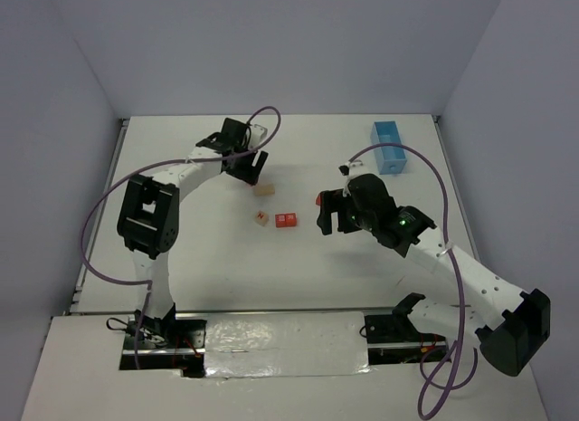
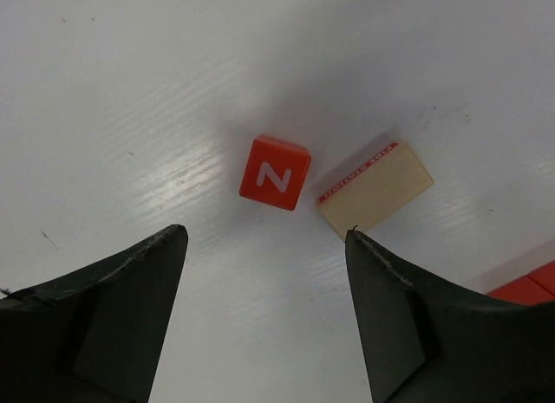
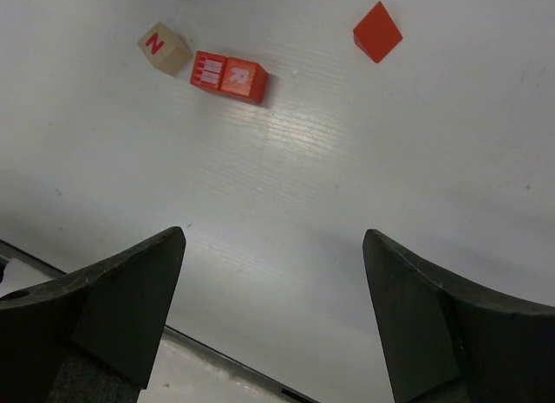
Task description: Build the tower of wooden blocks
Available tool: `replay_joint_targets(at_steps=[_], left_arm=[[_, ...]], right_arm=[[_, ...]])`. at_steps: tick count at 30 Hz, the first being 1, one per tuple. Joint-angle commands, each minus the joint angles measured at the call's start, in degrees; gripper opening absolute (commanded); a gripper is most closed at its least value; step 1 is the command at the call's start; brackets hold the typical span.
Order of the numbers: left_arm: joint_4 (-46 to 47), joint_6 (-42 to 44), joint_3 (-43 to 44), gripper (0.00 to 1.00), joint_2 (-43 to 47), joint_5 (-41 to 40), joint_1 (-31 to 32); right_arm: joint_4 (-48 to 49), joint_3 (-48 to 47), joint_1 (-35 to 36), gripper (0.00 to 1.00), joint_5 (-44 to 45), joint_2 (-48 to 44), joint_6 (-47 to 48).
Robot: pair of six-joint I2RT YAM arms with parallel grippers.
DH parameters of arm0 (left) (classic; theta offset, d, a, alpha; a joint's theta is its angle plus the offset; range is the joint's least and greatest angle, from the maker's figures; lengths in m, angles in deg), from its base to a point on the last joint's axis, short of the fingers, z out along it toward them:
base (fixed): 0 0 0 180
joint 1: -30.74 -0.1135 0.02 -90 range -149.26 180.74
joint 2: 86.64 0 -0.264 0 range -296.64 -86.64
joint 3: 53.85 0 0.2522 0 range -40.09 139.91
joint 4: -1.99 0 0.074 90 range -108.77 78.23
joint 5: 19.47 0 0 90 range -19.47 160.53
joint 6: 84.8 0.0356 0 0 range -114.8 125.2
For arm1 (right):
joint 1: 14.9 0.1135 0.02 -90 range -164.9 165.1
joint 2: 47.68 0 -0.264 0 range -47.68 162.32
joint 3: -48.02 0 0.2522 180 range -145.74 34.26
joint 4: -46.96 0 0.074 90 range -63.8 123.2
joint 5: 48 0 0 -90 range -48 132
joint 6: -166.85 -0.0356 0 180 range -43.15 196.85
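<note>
Hovering above the worktop, the left pincer is standing spread wide and gripping nothing. The lettered cube is sitting directly ahead of its gap, nearly centred between the fingers, with an N face up. The tan slab is lying flat just beside that cube, ahead of the finger on the right of the wrist view. Its long axis is running diagonally across the pincer's closing line, not square to it. Cube and slab are not touching at the corner.

The right pincer is likewise hanging spread and empty. The red pair, two blocks touching side by side, is lying well ahead of it toward its left finger's side. The roof piece is lying well ahead on the other side, apart from the rest.

Assessment: no block is resting on another, so the tower is not yet begun. The left arm is sitting nearer the cube and slab. A forward reach and descent would suit the cube. The slab would call for a wrist turn so the fingers close across its short side. The finger nearest the slab is risking a strike on its near corner.
</note>
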Motion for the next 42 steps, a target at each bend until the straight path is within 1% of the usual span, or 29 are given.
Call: replay_joint_targets(at_steps=[1,3,4,6,8,9,10,12,14,20,22,24,31,32,33,37,40,42], left_arm=[[2.59,3.19,2.21,0.84,-1.4,0.06,-0.3],[3.38,4.33,3.17,0.84,-1.66,0.06,-0.3],[3.29,4.95,4.57,0.82,-2.8,0.41,-0.39],[1.02,6.09,6.77,0.8,-4.64,1.11,-0.91],[-1.0,6.28,10.11,0.78,-7.2,4.01,-1.61],[-1.19,6.36,10.12,0.78,-7.73,4.71,-1.71],[-1.19,6.54,10.56,0.75,-8.43,5.5,-1.71],[-1.54,6.54,11.17,0.72,-9.13,5.94,-1.79],[-2.16,6.54,12.32,0.71,-10.1,5.69,-1.88],[-2.42,6.8,11.79,0.71,-10.19,5.16,-1.79],[-2.94,6.89,11.71,0.68,-10.72,4.98,-1.88],[-2.42,6.72,10.83,0.63,-10.63,4.98,-1.88],[-2.69,6.01,10.04,0.62,-10.46,4.63,-1.79],[-2.34,6.1,9.69,0.56,-10.46,4.54,-1.79],[-2.33,6.01,9.6,0.52,-10.54,4.45,-1.79],[-3.21,5.57,10.65,0.52,-11.6,4.8,-1.8],[-3.04,5.22,10.39,0.49,-11.6,5.15,-1.79],[-3.12,5.05,10.47,0.44,-11.6,4.81,-1.79]], right_arm=[[3.07,-0.37,0.14,0.91,-2.71,-1.61,1.55],[3.07,-0.37,0.14,0.91,-2.62,-1.34,1.81],[3.16,-0.28,0.14,0.9,-2.71,-1.26,1.81],[3.16,-0.11,0.23,0.9,-2.97,-1.34,1.81],[3.33,0.42,0.32,0.9,-3.06,-1.87,1.73],[3.33,0.42,0.4,0.9,-3.06,-2.04,1.73],[3.33,0.42,0.32,0.9,-2.97,-2.13,1.73],[3.07,0.25,0.4,0.9,-2.53,-1.96,1.81],[2.98,-0.02,0.49,0.9,-2.09,-1.61,1.81],[3.16,0.24,0.49,0.9,-2.27,-1.17,1.9],[3.16,0.24,0.49,0.9,-2.27,-1.25,1.9],[3.25,0.24,0.49,0.9,-2.44,-1.43,1.9],[3.51,0.33,0.49,0.9,-2.53,-1.08,1.99],[3.6,0.42,0.58,0.9,-2.53,-1.08,1.9],[3.6,0.42,0.58,0.9,-2.53,-1.17,1.9],[3.69,0.59,0.67,0.9,-2.53,-1.43,1.9],[3.77,0.51,0.58,0.9,-2.53,-1.43,1.99],[3.69,0.51,0.58,0.9,-2.53,-1.34,1.99]])
